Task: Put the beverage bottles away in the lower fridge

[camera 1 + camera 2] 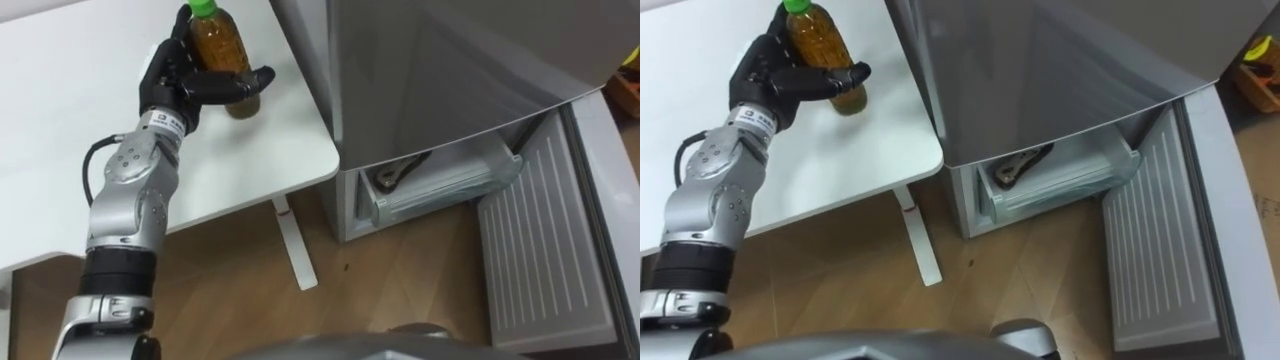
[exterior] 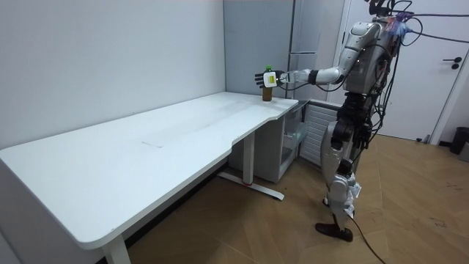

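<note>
I count: bottle (image 1: 222, 50), one; green cap (image 1: 203, 7), one; desk (image 1: 80, 100), one; fridge (image 1: 440, 60), one; open lower door (image 1: 540, 250), one; drawer (image 1: 440, 185) inside, one.

We see bright, even light, seemingly from overhead. The white table (image 1: 60, 120) is nearly washed out toward its far left corner. The bottle (image 1: 222, 45) throws only a faint, short shadow near the table's right edge, and its amber contents glow. The left hand (image 1: 185, 80) open beside it reads as a dark mass. The grey fridge door (image 1: 450, 60) carries a soft, broad sheen. The wooden floor (image 1: 400, 290) darkens under the table's near edge, and the open lower compartment (image 1: 430, 185) is dim inside.
</note>
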